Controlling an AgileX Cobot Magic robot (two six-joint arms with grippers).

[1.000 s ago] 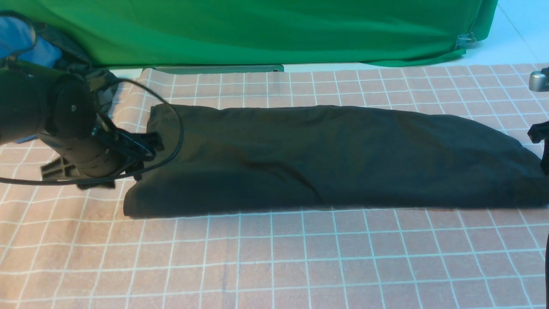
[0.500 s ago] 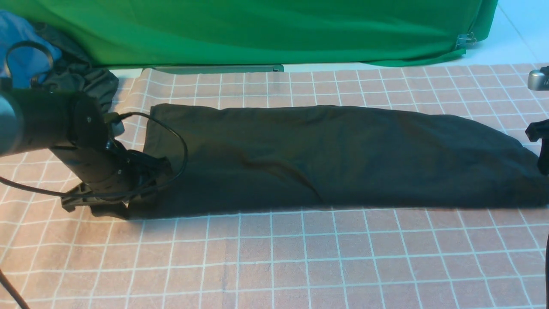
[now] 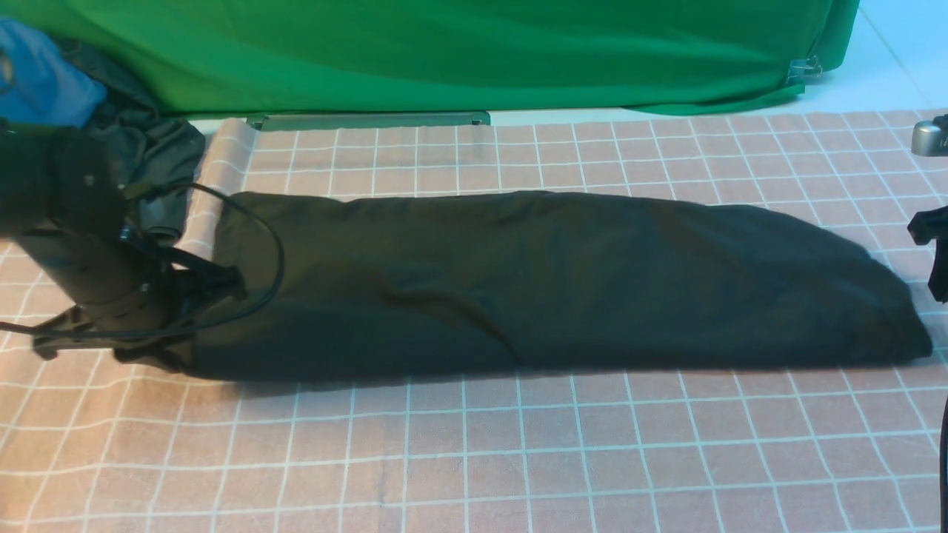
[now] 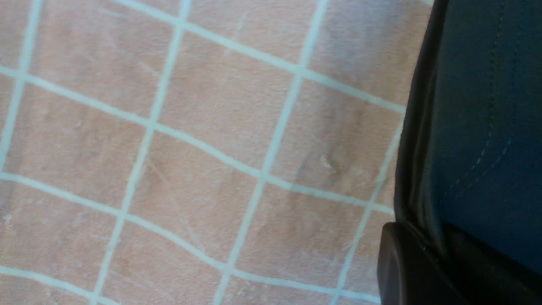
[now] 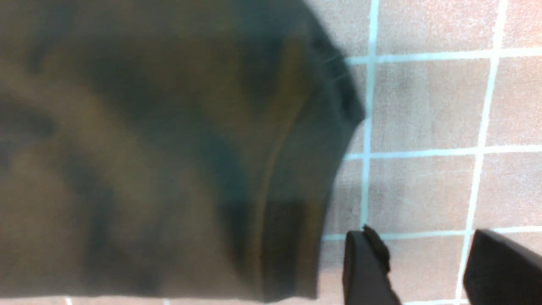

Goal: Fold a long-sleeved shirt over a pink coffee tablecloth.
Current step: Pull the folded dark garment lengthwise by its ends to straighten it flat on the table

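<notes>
The long-sleeved shirt [image 3: 533,281] lies as one long dark strip across the pink coffee tablecloth [image 3: 518,459]. My left gripper [image 3: 174,355] is low at the strip's left near corner. In the left wrist view the shirt's stitched edge [image 4: 478,127] runs into the left gripper [image 4: 436,250], which is shut on it. My right gripper [image 5: 427,271] hangs open over bare cloth just beyond the shirt's right end [image 5: 169,148], with nothing between its fingers [image 5: 364,267]. In the front view only a bit of the right gripper [image 3: 935,252] shows at the right edge.
A green cloth [image 3: 444,52] hangs along the back. A blue garment [image 3: 37,81] and a dark grey garment [image 3: 152,152] are piled at the back left. The tablecloth's left edge [image 3: 215,178] is curled up. A metal bar [image 3: 370,118] lies along the back edge.
My left gripper dropped to the shirt's left near corner, closed on it and moved left. The whole shirt slid left and the tablecloth's left edge curled up. The right arm stayed still.
</notes>
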